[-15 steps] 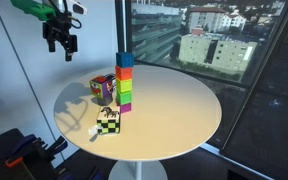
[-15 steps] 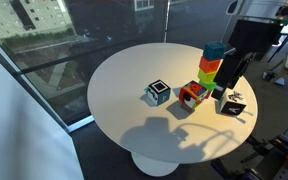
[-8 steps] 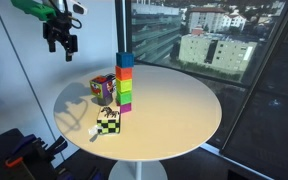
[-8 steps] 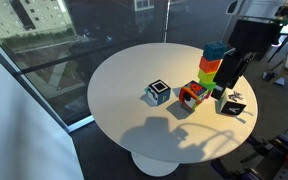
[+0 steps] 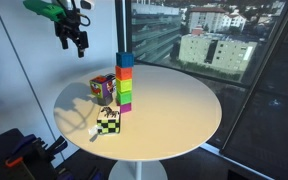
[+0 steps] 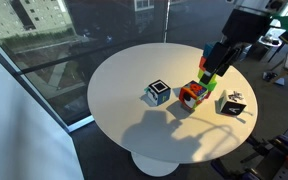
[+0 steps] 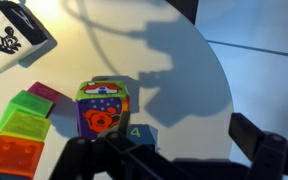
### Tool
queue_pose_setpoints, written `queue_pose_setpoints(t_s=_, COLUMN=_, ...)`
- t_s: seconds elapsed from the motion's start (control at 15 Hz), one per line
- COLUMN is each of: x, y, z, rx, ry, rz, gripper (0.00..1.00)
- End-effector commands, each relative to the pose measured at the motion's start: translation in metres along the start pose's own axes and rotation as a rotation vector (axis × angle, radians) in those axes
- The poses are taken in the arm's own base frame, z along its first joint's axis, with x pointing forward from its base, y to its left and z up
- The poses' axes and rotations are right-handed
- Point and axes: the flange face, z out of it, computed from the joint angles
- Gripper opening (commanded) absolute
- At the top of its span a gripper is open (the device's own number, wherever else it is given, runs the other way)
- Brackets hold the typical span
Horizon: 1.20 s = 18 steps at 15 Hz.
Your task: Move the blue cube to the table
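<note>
the blue cube (image 5: 125,58) sits at the very top of a stack (image 5: 125,90) of single-colour cubes standing on the desk (image 5: 179,112), while the gripper (image 5: 74,42) hangs well apart from it, up and off to one side, jaws spread wide and holding nothing. it looks like a small, light, rigid block, probably with smooth and rather slippery faces, though the view is too coarse to be sure. i would pinch it squarely on two opposite side faces and lift straight up, so the orange cube (image 5: 126,72) beneath does not tip.

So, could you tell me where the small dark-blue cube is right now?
In an exterior view, the small dark-blue cube tops the tower of cubes, resting on the orange cube, beside the multicoloured cube on the round cream-white table.
</note>
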Motion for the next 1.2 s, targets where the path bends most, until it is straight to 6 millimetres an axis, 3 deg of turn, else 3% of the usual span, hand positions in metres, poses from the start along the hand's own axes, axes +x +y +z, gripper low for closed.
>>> queue_pose_setpoints(t_s=0.0, x=0.019, y=0.009, z=-0.016, rx=-0.048, ry=0.060, rz=0.012, gripper=1.00)
queue_pose_setpoints(t_s=0.47, x=0.054, y=0.038, z=-0.046, rx=-0.210, ry=0.143, rz=0.021, gripper=1.00)
queue_pose_setpoints(t_s=1.13, x=0.091, y=0.067, z=-0.067, rx=-0.358, ry=0.095, rz=0.105, gripper=1.00)
